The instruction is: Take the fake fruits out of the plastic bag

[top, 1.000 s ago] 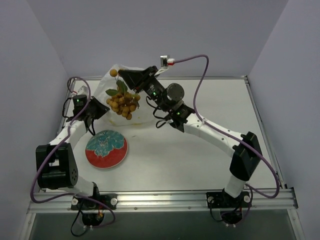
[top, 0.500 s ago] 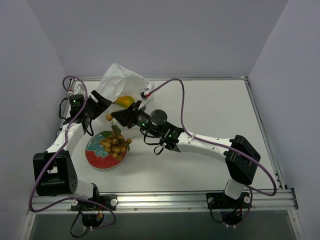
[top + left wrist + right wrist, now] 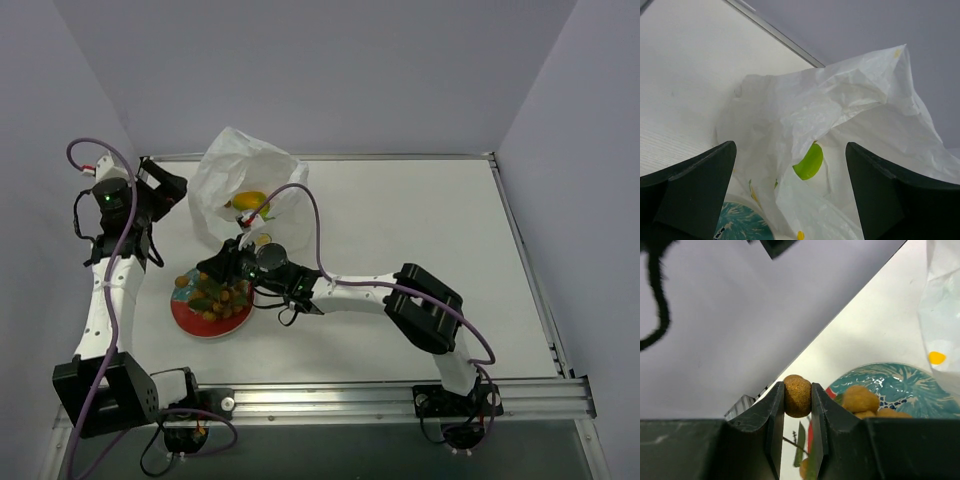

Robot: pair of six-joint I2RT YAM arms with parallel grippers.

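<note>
My right claw pinches the stem of the brown bunch, whose balls lie just beyond it over the plate. My left claw gapes empty; ahead of it, the plastic bag holds a green fruit.

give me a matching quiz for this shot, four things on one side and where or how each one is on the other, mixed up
Things:
1 brown fruit bunch
2 green fruit
3 left hand
4 plate

States:
a open, holding nothing
b part teal, part red
c gripped by the right hand
d inside the plastic bag

Pairs: 1-c, 2-d, 3-a, 4-b
</note>
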